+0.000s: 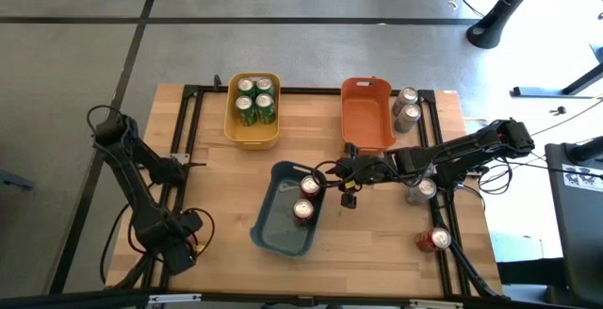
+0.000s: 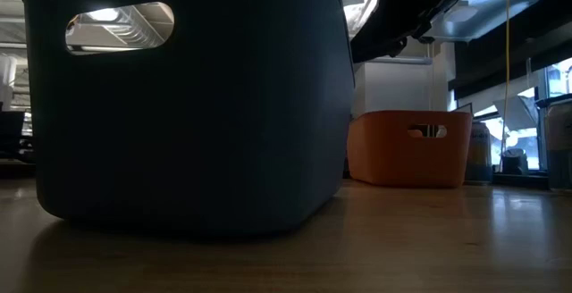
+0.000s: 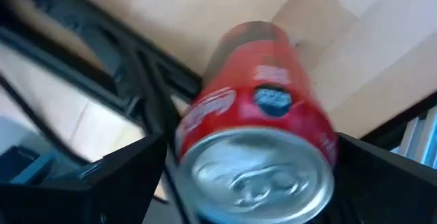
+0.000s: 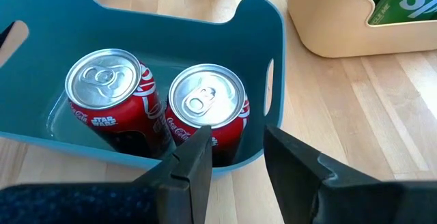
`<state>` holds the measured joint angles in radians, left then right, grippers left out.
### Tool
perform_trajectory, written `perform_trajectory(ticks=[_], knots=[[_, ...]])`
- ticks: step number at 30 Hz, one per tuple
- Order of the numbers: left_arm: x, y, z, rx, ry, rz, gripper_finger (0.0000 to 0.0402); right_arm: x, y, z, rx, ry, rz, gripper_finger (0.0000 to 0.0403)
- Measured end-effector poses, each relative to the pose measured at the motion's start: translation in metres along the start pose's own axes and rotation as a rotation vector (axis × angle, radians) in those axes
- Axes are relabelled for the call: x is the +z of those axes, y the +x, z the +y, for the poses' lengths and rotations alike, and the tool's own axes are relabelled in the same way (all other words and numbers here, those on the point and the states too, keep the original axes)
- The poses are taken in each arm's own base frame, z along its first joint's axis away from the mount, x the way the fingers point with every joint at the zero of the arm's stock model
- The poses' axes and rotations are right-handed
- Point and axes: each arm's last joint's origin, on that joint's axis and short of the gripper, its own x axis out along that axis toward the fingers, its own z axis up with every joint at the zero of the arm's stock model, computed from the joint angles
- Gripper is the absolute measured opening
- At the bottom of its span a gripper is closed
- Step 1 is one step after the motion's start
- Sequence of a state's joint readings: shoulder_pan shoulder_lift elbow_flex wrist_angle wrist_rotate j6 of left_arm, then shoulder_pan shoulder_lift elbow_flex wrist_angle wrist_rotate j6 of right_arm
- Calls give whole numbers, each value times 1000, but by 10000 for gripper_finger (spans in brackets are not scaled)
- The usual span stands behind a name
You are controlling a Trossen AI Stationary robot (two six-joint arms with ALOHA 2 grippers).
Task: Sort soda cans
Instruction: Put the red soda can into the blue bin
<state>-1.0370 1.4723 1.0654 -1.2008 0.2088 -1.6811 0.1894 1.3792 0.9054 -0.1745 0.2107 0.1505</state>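
right end effector point(image 1: 332, 171) sits empty with fingers spread by the blue bin point(image 1: 268, 229) holding two red cans point(image 1: 306, 199), so I'd lift clear before fetching the red can point(image 1: 433, 240) lying near the desk point(image 1: 217, 196) edge; left end effector point(image 3: 252, 183) is open at another red can point(image 3: 263, 142)

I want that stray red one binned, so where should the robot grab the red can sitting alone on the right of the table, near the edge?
Grip the lone red can across its round side wall, coming down from above. Its silver top faces up, so it seems upright, and there is bare wood all round it. The open right pincer, now at the blue bin, looks nearest.
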Motion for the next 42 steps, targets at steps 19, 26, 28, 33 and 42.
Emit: perform_trajectory(ticks=[19,26,28,33,42], knots=[[10,0,-3,-22,30,-10,298,-1,0,1,26,-2,18,131],[27,-44,-2,-7,37,-45,298,-2,0,0,25,-4,27,131],[34,-61,-1,-9,53,-81,298,-4,0,0,23,-7,41,131],[53,-105,8,-22,77,-200,298,-8,-1,0,33,-9,92,131],[99,-162,25,-127,160,-378,298,-8,-1,5,188,75,109,131]])
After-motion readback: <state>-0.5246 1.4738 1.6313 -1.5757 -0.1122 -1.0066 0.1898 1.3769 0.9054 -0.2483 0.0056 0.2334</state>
